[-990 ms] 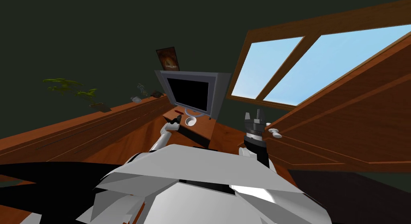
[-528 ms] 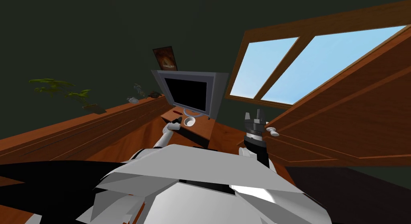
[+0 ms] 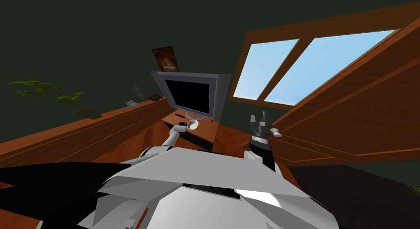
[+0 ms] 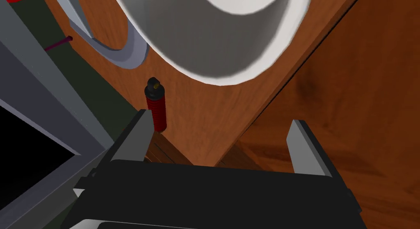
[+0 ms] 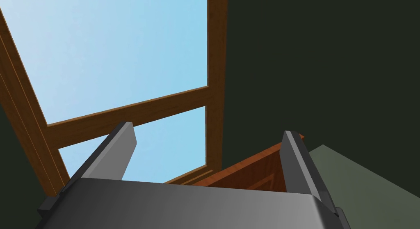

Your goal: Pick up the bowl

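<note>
The white bowl (image 3: 192,124) stands on a small wooden table (image 3: 205,132) in front of a grey monitor (image 3: 190,93). In the left wrist view the bowl (image 4: 213,37) looms close, just beyond my fingertips and apart from them. My left gripper (image 4: 219,136) is open with nothing between its fingers, and it hovers over the table's edge. Seen from the head, the left gripper (image 3: 183,126) sits right beside the bowl. My right gripper (image 5: 209,152) is open and empty, and it is raised by the right-hand cabinet (image 3: 262,117).
A small red cylinder (image 4: 156,105) lies on the table next to my left finger, near the monitor's grey ring stand (image 4: 119,54). A long wooden sideboard (image 3: 82,132) with a plant (image 3: 45,91) runs on the left. A wooden cabinet (image 3: 348,124) stands at the right.
My left hand has reached forward and closed in on the bowl, fingers still open. The head view has drifted a little, so the camera has moved. The right arm is unchanged.
</note>
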Tool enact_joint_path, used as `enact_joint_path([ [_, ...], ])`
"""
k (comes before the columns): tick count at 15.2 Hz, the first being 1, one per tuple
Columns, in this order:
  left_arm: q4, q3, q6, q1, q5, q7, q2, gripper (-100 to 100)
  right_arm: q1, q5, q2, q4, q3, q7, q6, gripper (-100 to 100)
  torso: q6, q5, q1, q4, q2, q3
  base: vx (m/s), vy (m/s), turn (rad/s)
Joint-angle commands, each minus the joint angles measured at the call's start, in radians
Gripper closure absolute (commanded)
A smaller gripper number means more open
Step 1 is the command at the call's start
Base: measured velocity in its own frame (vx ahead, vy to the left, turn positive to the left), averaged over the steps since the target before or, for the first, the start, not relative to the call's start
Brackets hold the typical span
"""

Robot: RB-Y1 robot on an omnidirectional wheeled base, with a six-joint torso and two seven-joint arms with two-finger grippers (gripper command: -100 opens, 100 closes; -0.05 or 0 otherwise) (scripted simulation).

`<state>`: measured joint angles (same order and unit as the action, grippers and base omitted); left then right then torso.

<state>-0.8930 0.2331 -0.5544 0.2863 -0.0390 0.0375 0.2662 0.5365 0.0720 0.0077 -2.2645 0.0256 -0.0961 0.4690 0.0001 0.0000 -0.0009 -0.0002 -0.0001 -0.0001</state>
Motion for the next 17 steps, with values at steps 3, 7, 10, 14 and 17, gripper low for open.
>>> enact_joint_path([
  [3, 0.075, 0.012, -0.081, 0.044, -0.006, 0.001, -0.017, -100, 0.0, 0.0, 0.0, 0.0, 0.0, 0.0, 0.0, 0, 0.0, 0.0, 0.0, 0.0, 0.0, 0.0, 0.002, -0.006, -0.059],
  [7, 0.105, 0.016, -0.1, 0.058, -0.008, 0.001, -0.022, -100, 0.0, 0.0, 0.0, 0.0, 0.0, 0.0, 0.0, 0, 0.0, 0.0, 0.0, 0.0, 0.0, 0.0, 0.001, 0.001, -0.031],
  [10, 0.167, 0.024, -0.142, 0.091, -0.012, 0.001, -0.033, -100, 0.0, 0.0, 0.0, 0.0, 0.0, 0.0, 0.0, 0, 0.0, 0.0, 0.0, 0.0, 0.0, 0.0, 0.001, -0.001, -0.034],
  [14, 0.211, 0.024, -0.113, 0.09, -0.014, -0.012, -0.033, -100, 0.0, 0.0, 0.0, 0.0, 0.0, 0.0, 0.0, 0, 0.0, 0.0, 0.001, 0.0, 0.0, 0.0, 0.001, 0.011, -0.043],
  [17, 0.239, 0.023, -0.072, 0.072, -0.015, -0.026, -0.03, -100, 0.0, 0.0, 0.0, 0.0, 0.0, 0.0, 0.0, 0, 0.0, 0.0, 0.003, 0.0, 0.0, 0.0, 0.003, 0.035, -0.102],
])
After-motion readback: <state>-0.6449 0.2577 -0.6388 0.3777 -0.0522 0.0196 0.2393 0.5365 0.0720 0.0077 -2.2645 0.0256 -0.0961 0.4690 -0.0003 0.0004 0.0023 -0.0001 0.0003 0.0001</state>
